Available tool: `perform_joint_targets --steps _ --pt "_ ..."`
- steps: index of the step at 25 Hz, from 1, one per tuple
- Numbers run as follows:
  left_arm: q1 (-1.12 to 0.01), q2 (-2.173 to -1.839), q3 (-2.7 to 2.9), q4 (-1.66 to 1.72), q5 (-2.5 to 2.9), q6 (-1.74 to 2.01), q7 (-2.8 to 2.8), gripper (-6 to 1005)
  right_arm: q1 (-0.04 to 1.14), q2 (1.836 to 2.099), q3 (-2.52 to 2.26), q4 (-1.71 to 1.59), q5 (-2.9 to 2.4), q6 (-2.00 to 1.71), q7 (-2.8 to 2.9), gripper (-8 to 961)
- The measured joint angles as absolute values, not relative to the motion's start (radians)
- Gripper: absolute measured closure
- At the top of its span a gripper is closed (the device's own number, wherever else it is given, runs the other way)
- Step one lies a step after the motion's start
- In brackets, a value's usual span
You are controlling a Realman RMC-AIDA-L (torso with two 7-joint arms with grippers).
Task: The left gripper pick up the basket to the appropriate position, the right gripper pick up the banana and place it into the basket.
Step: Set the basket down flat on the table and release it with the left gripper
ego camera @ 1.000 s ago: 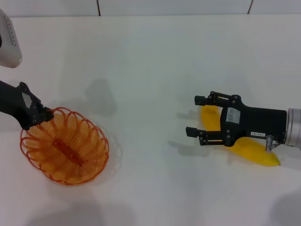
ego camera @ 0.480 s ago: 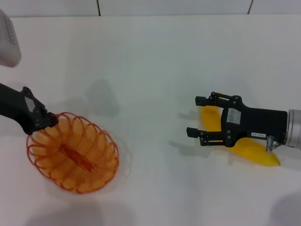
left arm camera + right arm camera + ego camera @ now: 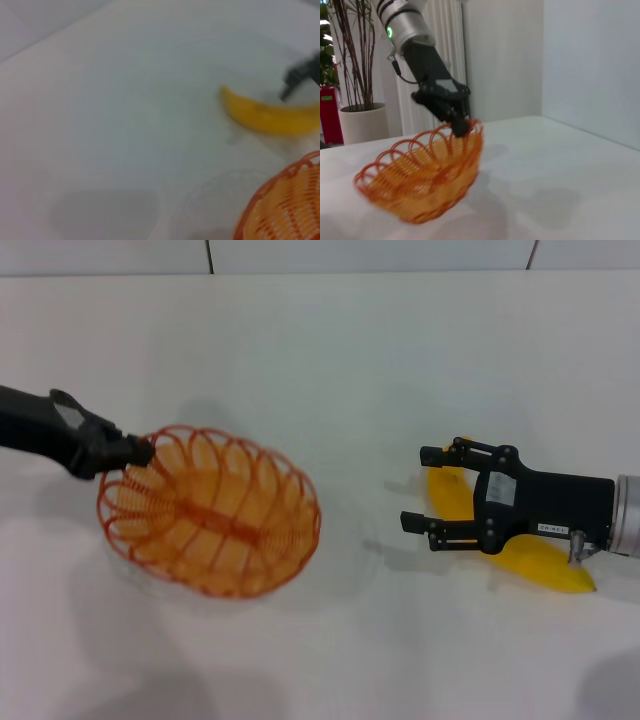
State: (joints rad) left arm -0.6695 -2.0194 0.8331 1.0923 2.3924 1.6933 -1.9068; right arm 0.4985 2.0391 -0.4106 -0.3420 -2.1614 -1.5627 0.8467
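Observation:
My left gripper (image 3: pixel 140 452) is shut on the rim of the orange wire basket (image 3: pixel 215 510) and holds it tilted above the white table, left of centre. The right wrist view shows the same grip (image 3: pixel 459 126) on the basket (image 3: pixel 425 175), clear of the table. The yellow banana (image 3: pixel 520 552) lies on the table at the right, also in the left wrist view (image 3: pixel 265 116). My right gripper (image 3: pixel 422 490) hovers open just over the banana, fingers pointing toward the basket, with the banana partly hidden under its body.
The white table (image 3: pixel 330 360) stretches to a wall at the back. A potted plant (image 3: pixel 355 100) and a red object (image 3: pixel 330 115) stand beyond the table in the right wrist view.
My left gripper has carried the basket up and to the right, toward the table's middle. The right gripper and the banana have stayed in place.

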Motion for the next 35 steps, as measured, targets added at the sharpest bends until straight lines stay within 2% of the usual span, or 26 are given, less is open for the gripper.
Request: perform_joint_targets --steps 5,10,14,26,35 --pt "-0.677 -2.027 0.879 1.008 2.438 1.515 -2.094 950 0.510 2.041 -0.411 -0.342 -2.162 -1.561 0.847 64" --pt "-0.746 -2.022 0.898 0.849 2.462 1.364 -2.179 952 0.514 2.043 -0.410 -0.342 -2.157 -1.564 0.847 64" --pt "-0.798 -2.015 0.888 0.771 2.480 1.325 -2.207 949 0.524 2.043 -0.411 -0.338 -2.157 -1.563 0.847 64" --pt "-0.847 -2.008 0.898 0.699 2.487 1.284 -2.216 903 0.557 2.044 -0.407 -0.316 -2.157 -1.561 0.846 65" --pt "-0.873 -2.025 0.899 0.658 2.545 1.252 -2.224 868 0.559 2.043 -0.406 -0.316 -2.157 -1.562 0.845 65"
